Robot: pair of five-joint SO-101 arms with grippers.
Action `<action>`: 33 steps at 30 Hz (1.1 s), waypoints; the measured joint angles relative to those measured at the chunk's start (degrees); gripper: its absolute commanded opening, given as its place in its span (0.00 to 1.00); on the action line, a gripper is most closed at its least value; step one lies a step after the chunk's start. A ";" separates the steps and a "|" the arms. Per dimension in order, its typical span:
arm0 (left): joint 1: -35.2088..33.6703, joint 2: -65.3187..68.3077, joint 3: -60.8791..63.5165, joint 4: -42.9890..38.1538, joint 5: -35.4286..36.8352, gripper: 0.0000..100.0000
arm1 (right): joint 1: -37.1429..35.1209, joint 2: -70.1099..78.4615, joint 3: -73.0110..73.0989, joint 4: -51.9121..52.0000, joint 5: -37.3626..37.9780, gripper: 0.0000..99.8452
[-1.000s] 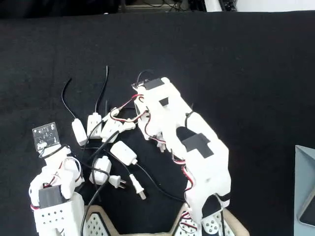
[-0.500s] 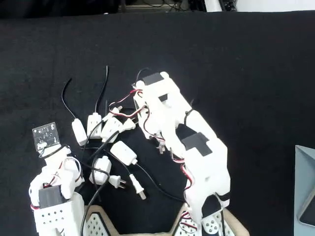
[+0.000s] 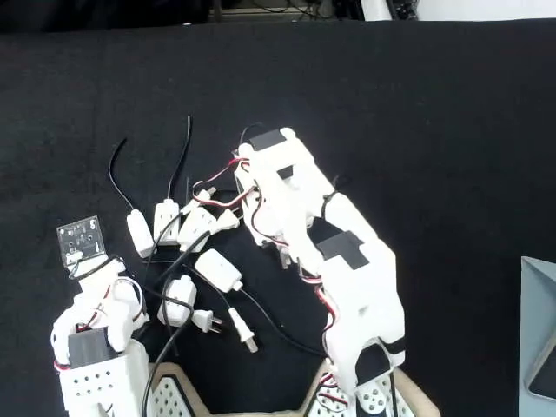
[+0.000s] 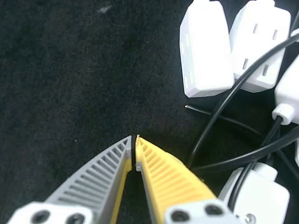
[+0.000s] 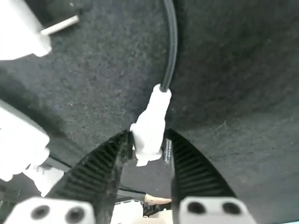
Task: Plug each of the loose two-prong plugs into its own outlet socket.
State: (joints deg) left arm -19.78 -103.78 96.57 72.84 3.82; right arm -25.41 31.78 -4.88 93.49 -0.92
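Observation:
My right gripper [image 5: 147, 135] is part open around a small white two-prong plug [image 5: 150, 122] whose black cord [image 5: 171, 44] runs away over the black cloth. In the high view the right arm [image 3: 313, 234] stretches over the cloth just right of the cluster of white outlet sockets [image 3: 165, 220]. Two loose plugs [image 3: 207, 321] [image 3: 243, 334] lie near the front edge. My left gripper [image 4: 135, 142] is shut on nothing, just above bare cloth, with two sockets [image 4: 205, 46] [image 4: 259, 44] a short way beyond it. The left arm [image 3: 95, 317] sits at the lower left.
Black cords [image 3: 178, 165] trail from the sockets toward the back. Another white plug with a bare prong [image 5: 60, 24] lies close to my right gripper. A grey box [image 3: 539, 330] stands at the right edge. The cloth to the right and back is open.
The right arm has shifted slightly left and back, just right of the socket cluster. The left arm and the loose plugs have stayed put.

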 measured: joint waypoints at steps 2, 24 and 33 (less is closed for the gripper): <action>0.00 0.00 0.00 0.00 0.00 0.03 | 0.00 0.09 -0.09 0.00 0.00 0.12; 0.00 0.00 0.00 0.00 0.00 0.03 | 0.00 0.09 -0.09 -5.36 0.00 0.05; 0.00 0.00 0.00 0.00 0.00 0.03 | 0.00 -0.09 -1.49 -4.40 0.00 0.01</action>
State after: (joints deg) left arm -19.78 -103.78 96.57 72.84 3.82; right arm -25.41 31.69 -6.37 89.10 -0.92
